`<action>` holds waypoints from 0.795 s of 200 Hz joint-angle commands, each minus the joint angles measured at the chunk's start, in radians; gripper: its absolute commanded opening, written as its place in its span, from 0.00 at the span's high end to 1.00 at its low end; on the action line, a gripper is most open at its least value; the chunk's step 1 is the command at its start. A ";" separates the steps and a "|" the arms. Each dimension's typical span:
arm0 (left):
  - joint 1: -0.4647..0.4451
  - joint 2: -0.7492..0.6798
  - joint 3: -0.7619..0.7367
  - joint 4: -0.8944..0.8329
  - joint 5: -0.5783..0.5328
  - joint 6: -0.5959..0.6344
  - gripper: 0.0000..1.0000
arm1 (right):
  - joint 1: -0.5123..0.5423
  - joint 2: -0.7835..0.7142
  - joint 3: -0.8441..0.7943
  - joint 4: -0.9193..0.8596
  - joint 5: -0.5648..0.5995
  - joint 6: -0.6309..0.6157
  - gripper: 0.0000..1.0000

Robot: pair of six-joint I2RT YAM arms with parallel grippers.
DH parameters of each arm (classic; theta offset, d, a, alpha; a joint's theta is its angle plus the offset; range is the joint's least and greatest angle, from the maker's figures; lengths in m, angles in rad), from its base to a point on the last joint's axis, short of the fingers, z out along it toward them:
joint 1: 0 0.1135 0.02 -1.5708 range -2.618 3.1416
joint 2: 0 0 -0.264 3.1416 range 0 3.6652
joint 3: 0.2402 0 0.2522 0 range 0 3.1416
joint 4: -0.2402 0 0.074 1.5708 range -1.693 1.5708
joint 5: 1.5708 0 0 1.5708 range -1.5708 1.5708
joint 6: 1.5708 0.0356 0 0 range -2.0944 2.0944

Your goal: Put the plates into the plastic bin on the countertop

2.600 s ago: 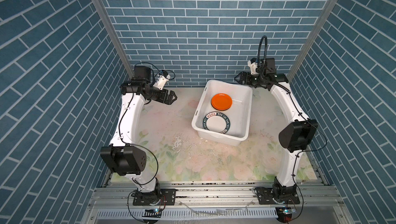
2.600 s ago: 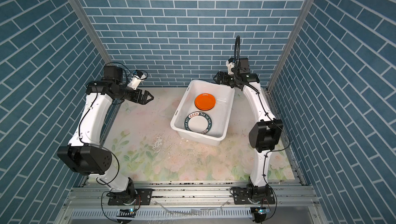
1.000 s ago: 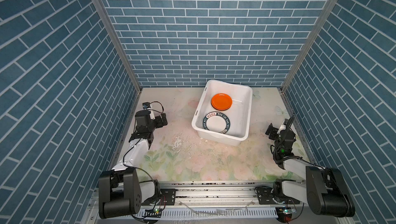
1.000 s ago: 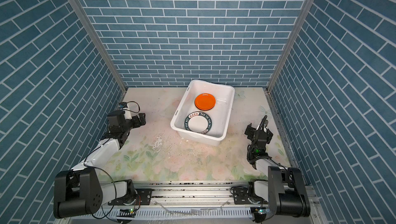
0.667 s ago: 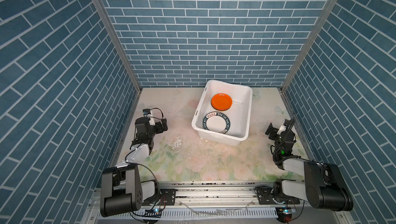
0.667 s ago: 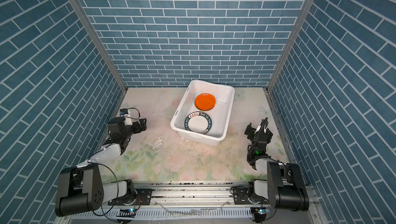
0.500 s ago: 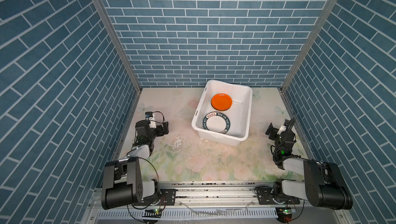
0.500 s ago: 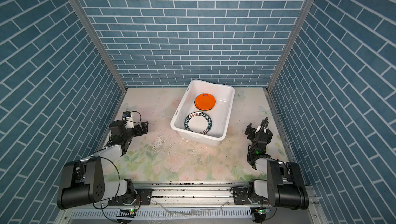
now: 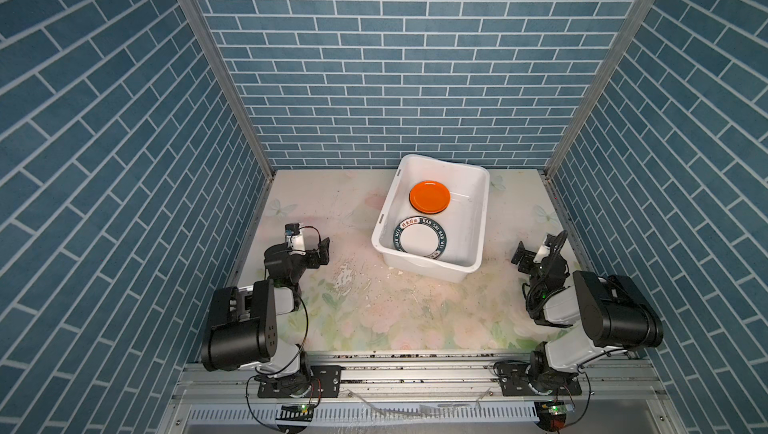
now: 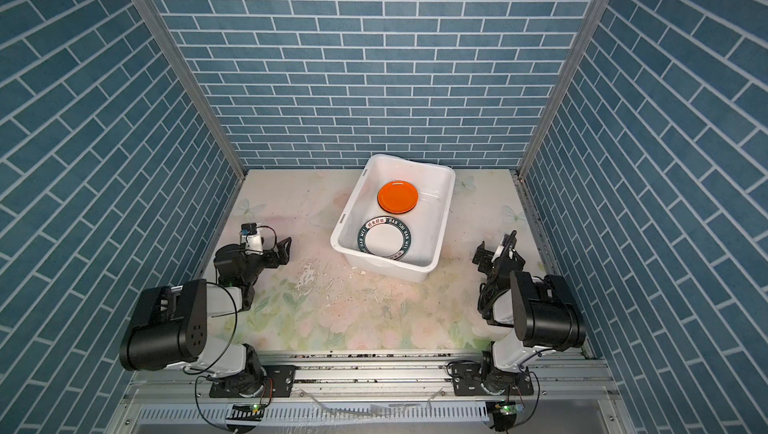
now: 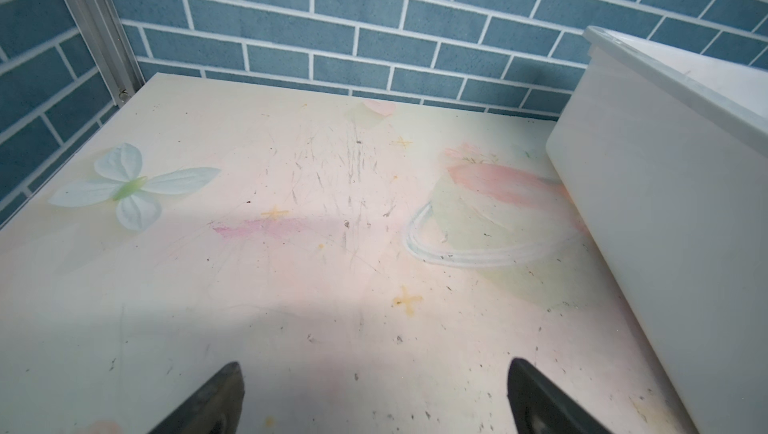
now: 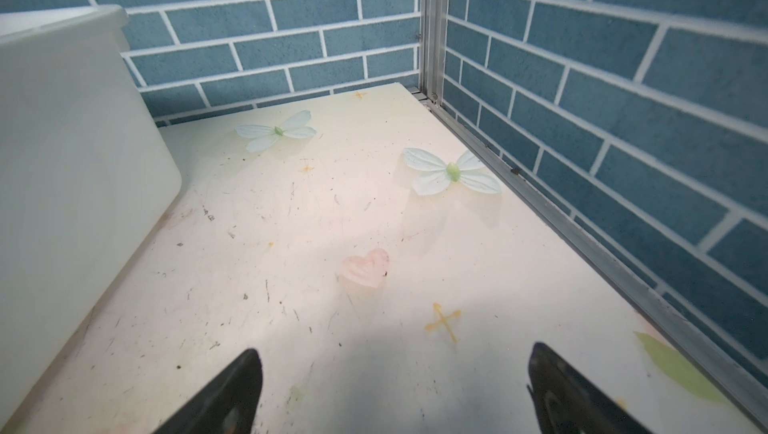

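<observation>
Left of the bin (image 9: 384,213) and well apart from it, the left gripper (image 9: 321,252) sits low over the countertop (image 9: 374,307). Its jaws are spread wide with nothing between them. In the left wrist view only the bare flowered surface lies between them, and the bin's outer wall (image 11: 665,224) is close by. Inside the bin, an orange plate (image 9: 429,196) lies toward the far end. A white plate (image 9: 420,240) with a lettered dark-green rim lies flat at the near end, just beside the orange one. Right of the bin, the right gripper (image 9: 536,251) sits equally low, and its jaws are also wide and empty.
</observation>
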 commanded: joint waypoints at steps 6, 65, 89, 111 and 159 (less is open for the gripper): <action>-0.035 -0.008 0.022 0.047 -0.003 0.057 0.00 | -0.028 -0.016 0.031 -0.008 -0.087 -0.008 0.01; -0.068 0.043 -0.018 0.140 -0.053 0.097 0.00 | -0.037 -0.021 0.061 -0.059 -0.201 -0.039 0.01; -0.081 0.053 0.000 0.116 -0.059 0.102 0.01 | -0.045 -0.014 0.034 -0.009 -0.111 0.003 0.01; -0.082 0.059 0.042 0.049 -0.058 0.101 0.00 | -0.048 -0.028 0.061 -0.081 -0.098 0.011 0.01; -0.090 0.059 0.042 0.049 -0.066 0.106 0.00 | -0.046 -0.033 0.129 -0.208 -0.159 -0.019 0.01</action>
